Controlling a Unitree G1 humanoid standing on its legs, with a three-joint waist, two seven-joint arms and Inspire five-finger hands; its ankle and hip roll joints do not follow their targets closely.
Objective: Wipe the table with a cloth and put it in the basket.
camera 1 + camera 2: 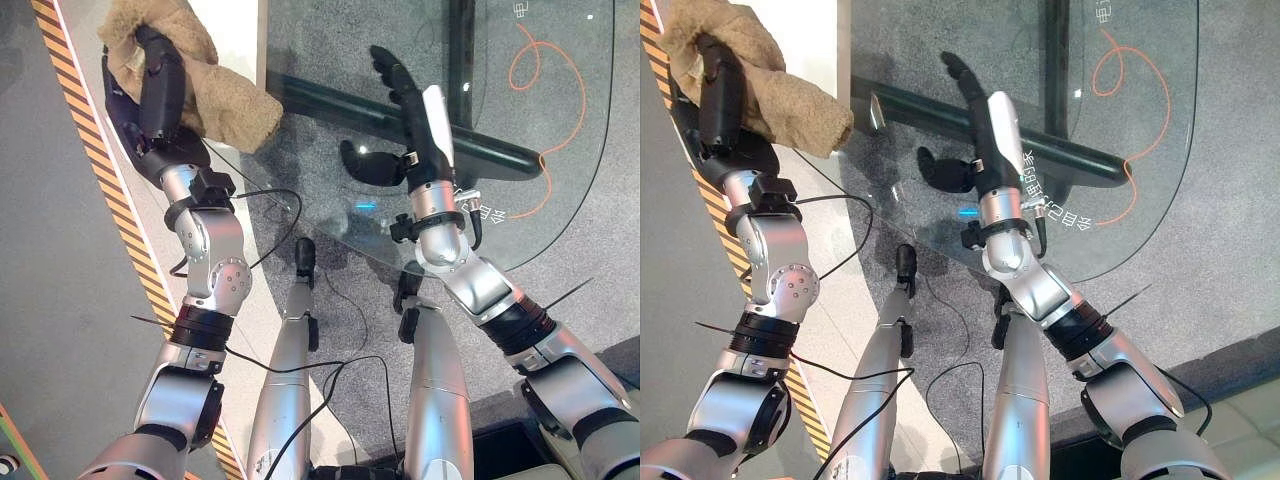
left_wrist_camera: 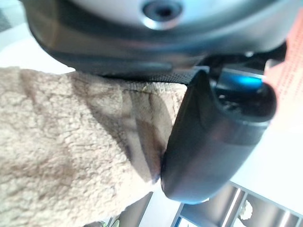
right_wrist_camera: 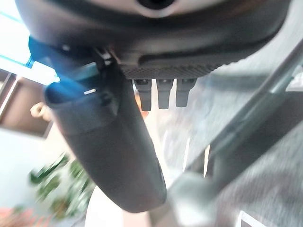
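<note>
A tan fluffy cloth (image 1: 232, 108) is bunched in my left hand (image 1: 155, 85), whose fingers and thumb curl round it at the far left, by the left edge of the glass table (image 1: 585, 190). In the left wrist view the thumb (image 2: 213, 142) presses against the cloth (image 2: 61, 146). My right hand (image 1: 418, 115) hovers over the middle of the glass with straight fingers and its thumb (image 1: 368, 165) spread out to the side, holding nothing. In the right wrist view the straight thumb (image 3: 113, 142) shows above the glass.
A dark bar (image 1: 500, 150) runs under the glass top. An orange line is printed in a loop on the glass. A yellow and black striped tape (image 1: 105, 175) runs along the floor at the left, next to a white surface (image 1: 235, 30).
</note>
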